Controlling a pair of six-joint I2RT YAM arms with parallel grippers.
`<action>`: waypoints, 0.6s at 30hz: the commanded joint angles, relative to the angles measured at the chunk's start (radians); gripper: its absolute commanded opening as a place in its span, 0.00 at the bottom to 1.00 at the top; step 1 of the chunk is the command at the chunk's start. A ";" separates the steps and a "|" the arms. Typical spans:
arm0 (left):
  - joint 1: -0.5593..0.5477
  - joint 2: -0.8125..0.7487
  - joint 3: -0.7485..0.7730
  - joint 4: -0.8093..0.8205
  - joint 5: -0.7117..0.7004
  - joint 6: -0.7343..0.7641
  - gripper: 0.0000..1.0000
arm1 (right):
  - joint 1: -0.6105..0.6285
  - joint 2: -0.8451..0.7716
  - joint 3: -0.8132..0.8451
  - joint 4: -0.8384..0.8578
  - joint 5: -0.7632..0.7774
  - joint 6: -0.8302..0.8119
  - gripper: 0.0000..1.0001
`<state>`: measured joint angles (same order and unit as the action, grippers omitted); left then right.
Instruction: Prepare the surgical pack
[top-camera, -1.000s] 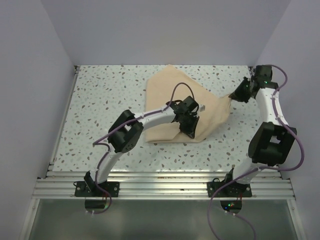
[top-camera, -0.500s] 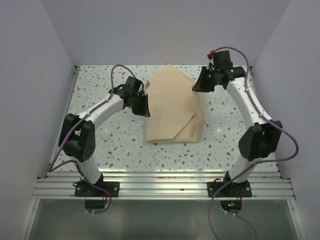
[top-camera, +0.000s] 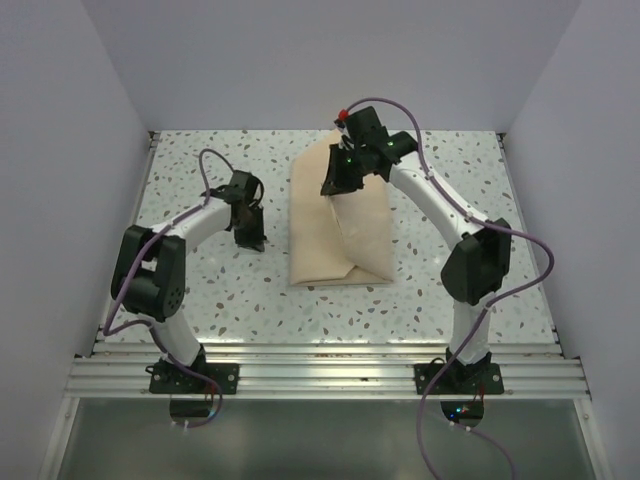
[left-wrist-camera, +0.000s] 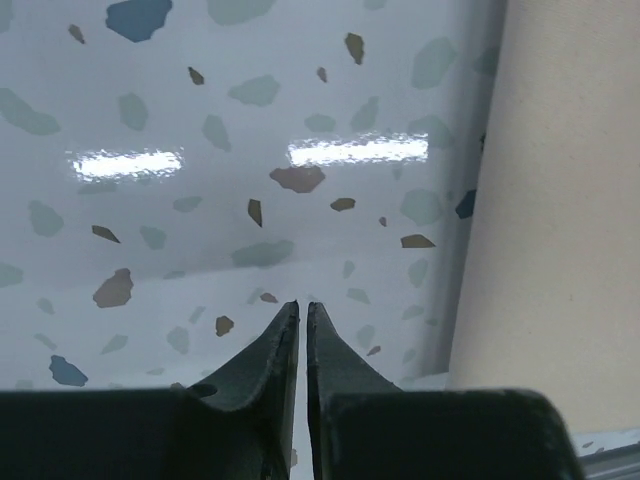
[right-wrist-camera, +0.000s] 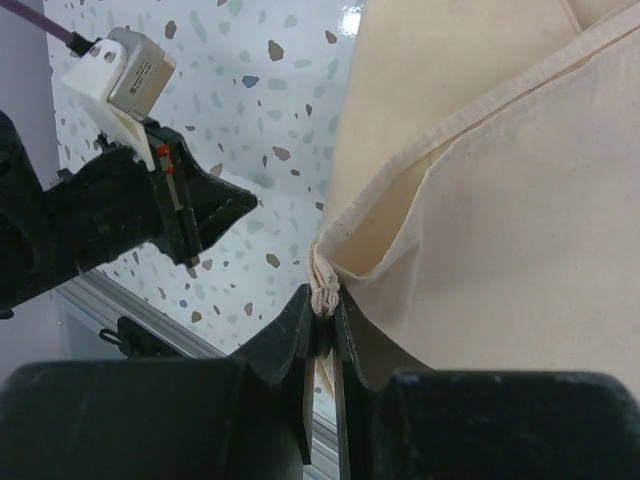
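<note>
Right pincer (right-wrist-camera: 323, 300) is clamped tight on a bunched hem of the cloth (top-camera: 338, 235), holding that flap up over the middle of the bundle. The rest of the cloth lies below it on the desk (top-camera: 200, 290). Left pincer (left-wrist-camera: 302, 310) is closed to a hairline and holds nothing. It is low over bare desk, with the cloth edge just beside it on its right and not touching. The cloth looks mostly folded into a narrow bundle with its sides in. No tin, instruments or gauze show, and I can't tell if they're inside. Probably left to do: lay this flap down, then tuck.
</note>
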<state>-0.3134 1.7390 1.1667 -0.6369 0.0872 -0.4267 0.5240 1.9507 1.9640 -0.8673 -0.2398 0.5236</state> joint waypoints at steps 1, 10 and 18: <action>0.027 0.054 0.004 0.037 0.015 -0.004 0.10 | 0.017 0.016 0.075 0.050 -0.010 0.055 0.00; 0.025 0.109 0.030 0.094 0.135 -0.030 0.08 | 0.094 0.089 0.136 0.079 -0.013 0.108 0.00; 0.027 0.102 -0.005 0.124 0.170 -0.055 0.08 | 0.126 0.180 0.161 0.105 -0.016 0.154 0.00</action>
<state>-0.2886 1.8439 1.1671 -0.5728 0.2192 -0.4580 0.6388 2.1101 2.0708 -0.8394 -0.2276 0.6254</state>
